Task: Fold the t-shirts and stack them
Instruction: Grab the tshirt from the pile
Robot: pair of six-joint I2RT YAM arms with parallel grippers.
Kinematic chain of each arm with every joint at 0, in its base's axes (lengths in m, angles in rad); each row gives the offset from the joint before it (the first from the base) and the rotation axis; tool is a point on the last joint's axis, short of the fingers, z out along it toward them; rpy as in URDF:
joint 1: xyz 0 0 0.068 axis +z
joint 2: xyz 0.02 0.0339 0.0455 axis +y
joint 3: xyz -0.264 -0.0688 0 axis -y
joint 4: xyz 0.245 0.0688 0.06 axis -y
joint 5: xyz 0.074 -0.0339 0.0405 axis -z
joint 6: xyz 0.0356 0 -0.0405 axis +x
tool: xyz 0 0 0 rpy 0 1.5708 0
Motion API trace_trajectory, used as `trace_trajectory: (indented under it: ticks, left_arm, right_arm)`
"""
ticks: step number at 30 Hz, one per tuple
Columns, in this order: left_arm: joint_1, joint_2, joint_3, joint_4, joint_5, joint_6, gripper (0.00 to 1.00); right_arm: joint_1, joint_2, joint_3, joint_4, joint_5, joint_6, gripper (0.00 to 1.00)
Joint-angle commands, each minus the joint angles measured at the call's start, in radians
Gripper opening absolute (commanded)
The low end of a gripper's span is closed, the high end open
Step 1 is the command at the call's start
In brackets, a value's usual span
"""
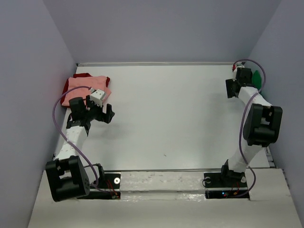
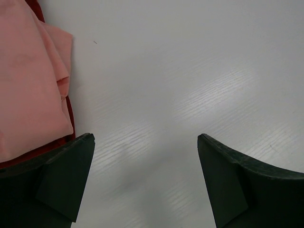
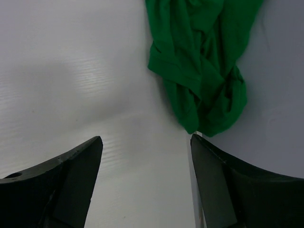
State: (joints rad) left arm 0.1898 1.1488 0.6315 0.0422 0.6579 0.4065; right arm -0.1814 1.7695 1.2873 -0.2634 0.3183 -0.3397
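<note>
Both my left fingers (image 2: 66, 175) and my right fingers (image 3: 71, 171) stand spread with nothing between them: the left pair over bare surface (image 1: 166, 109) just beside the pink t-shirt (image 2: 28, 80), folded on the dark red t-shirt (image 1: 67, 86) near the far left corner, the right pair just short of the green t-shirt (image 3: 204, 61), bunched up by the far right corner. That green one looks light, limp and quick to wrinkle, so I judge a pinch on a hem or sleeve edge will serve better than grabbing the lump. No brand, label or writing shows on any of them.
</note>
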Motion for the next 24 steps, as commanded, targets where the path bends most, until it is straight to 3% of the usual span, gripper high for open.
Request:
trace_trajectory:
  ticks: [1,6,16,24]
  left_arm:
    - [0.005,-0.029,0.010,0.038,0.029,0.032,0.99]
    - [0.007,0.011,0.025,0.001,0.037,0.063,0.99]
    - [0.028,0.015,0.030,-0.027,0.052,0.078,0.99]
    - [0.040,0.017,0.030,-0.036,0.082,0.091,0.99]
  right_arm:
    - [-0.009,0.108,0.150,0.049,0.140,-0.025,0.77]
    - [-0.022,0.264,0.268,0.046,0.208,-0.056,0.77]
    - [-0.098,0.401,0.397,0.043,0.248,-0.090,0.77]
    - [-0.141,0.443,0.425,0.026,0.217,-0.107,0.62]
